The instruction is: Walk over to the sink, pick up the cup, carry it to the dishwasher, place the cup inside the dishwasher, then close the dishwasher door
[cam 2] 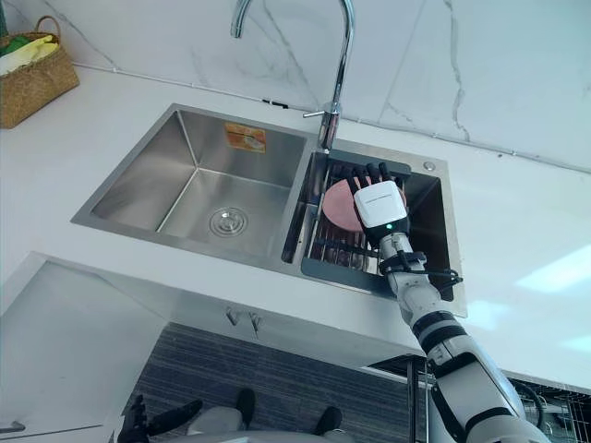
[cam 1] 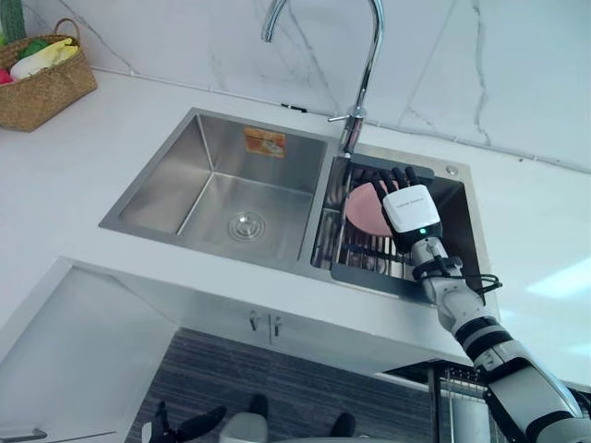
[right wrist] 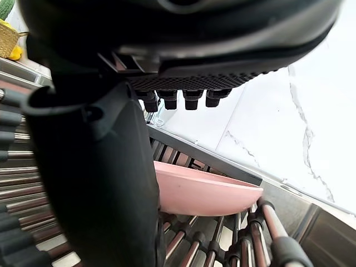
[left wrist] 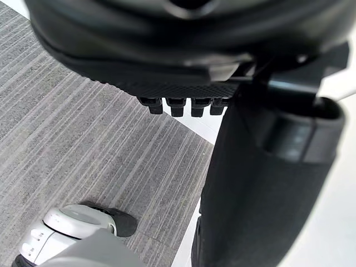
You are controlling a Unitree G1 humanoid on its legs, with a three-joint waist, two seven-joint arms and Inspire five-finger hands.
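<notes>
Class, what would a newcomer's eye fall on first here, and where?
The robot's right hand hangs open over a round pink cup lying on the dark roller rack in the right basin of the stainless-steel double sink. A tall curved chrome tap rises behind it; a woven basket sits far left.

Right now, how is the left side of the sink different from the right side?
The left basin holds nothing, with its drain showing; the right basin holds a dark rack. The left basin has an orange sticker on its back wall; the right basin has a pink cup on the rack, with the right hand over it. Both are shiny steel.
</notes>
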